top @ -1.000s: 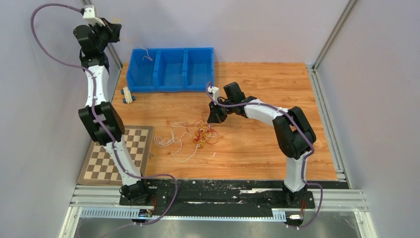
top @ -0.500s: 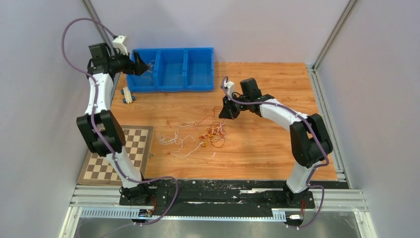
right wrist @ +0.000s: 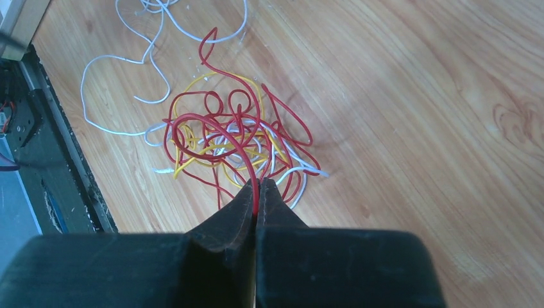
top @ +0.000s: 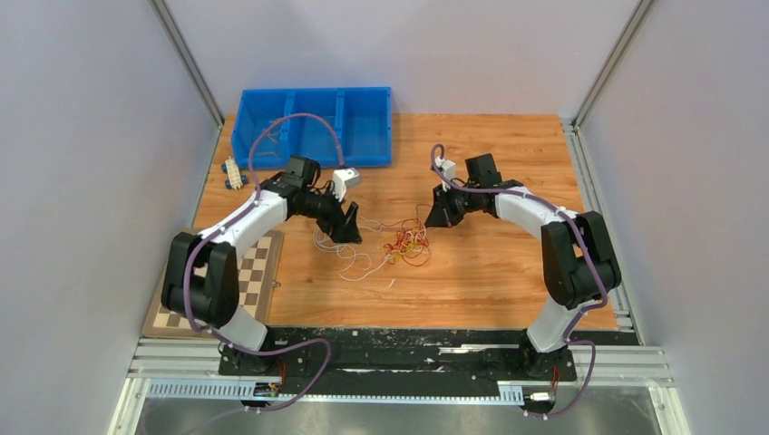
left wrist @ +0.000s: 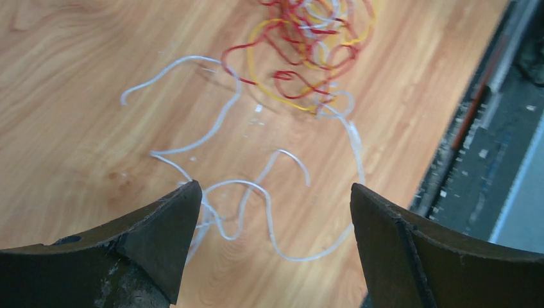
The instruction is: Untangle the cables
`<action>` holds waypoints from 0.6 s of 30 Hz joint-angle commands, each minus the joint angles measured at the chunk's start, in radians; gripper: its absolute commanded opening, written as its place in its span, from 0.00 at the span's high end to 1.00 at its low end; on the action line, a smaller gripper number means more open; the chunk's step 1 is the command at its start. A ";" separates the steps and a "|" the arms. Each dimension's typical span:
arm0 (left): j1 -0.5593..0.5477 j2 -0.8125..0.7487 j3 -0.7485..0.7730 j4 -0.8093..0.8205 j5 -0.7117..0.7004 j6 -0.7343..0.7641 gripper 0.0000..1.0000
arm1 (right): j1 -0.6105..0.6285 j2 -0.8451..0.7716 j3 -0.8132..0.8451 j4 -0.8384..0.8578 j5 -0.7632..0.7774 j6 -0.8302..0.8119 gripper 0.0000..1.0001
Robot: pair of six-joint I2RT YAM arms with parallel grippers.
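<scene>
The cables lie mid-table as a red and yellow tangle (top: 405,245) with loose white cables (top: 352,261) trailing to its left. My right gripper (right wrist: 256,187) is shut on a red cable (right wrist: 221,128) that arches out of the tangle (right wrist: 237,144). In the top view the right gripper (top: 436,218) sits just right of the pile. My left gripper (left wrist: 274,189) is open, low over the curling white cables (left wrist: 269,218), with nothing between its fingers. It (top: 350,233) stands over the middle of the white strands. The red and yellow tangle (left wrist: 308,45) lies beyond it.
A blue three-compartment bin (top: 313,127) stands at the back left. A checkerboard (top: 204,294) lies at the front left, and a small white connector block (top: 234,172) near the left wall. A black rail (top: 408,349) runs along the near edge.
My left arm swung from high at the back left, past the blue bin, down to the white cables, and its gripper opened. My right gripper pulled the red cable rightward, dragging the tangle along.
</scene>
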 commanded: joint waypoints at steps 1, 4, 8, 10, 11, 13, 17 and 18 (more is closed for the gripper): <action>-0.015 0.089 0.058 0.144 -0.124 0.036 0.05 | -0.001 -0.042 -0.019 -0.015 -0.024 -0.029 1.00; -0.059 0.176 0.141 0.105 -0.167 0.136 0.03 | -0.003 -0.051 -0.030 -0.026 -0.021 -0.039 1.00; -0.131 0.298 0.247 0.010 -0.252 0.268 0.07 | -0.012 -0.064 -0.033 -0.050 -0.006 -0.062 1.00; -0.157 0.333 0.266 -0.019 -0.307 0.317 0.15 | -0.031 -0.070 -0.030 -0.072 0.006 -0.081 1.00; -0.162 0.344 0.268 -0.024 -0.327 0.338 0.25 | -0.046 -0.072 -0.026 -0.088 0.011 -0.090 1.00; -0.165 0.346 0.270 -0.029 -0.373 0.358 0.41 | -0.080 -0.075 -0.020 -0.123 0.024 -0.116 1.00; -0.153 0.334 0.293 -0.107 -0.410 0.400 0.90 | -0.155 -0.081 -0.019 -0.178 0.065 -0.184 1.00; -0.140 0.318 0.304 -0.142 -0.399 0.391 0.98 | -0.168 -0.080 -0.018 -0.193 0.088 -0.209 1.00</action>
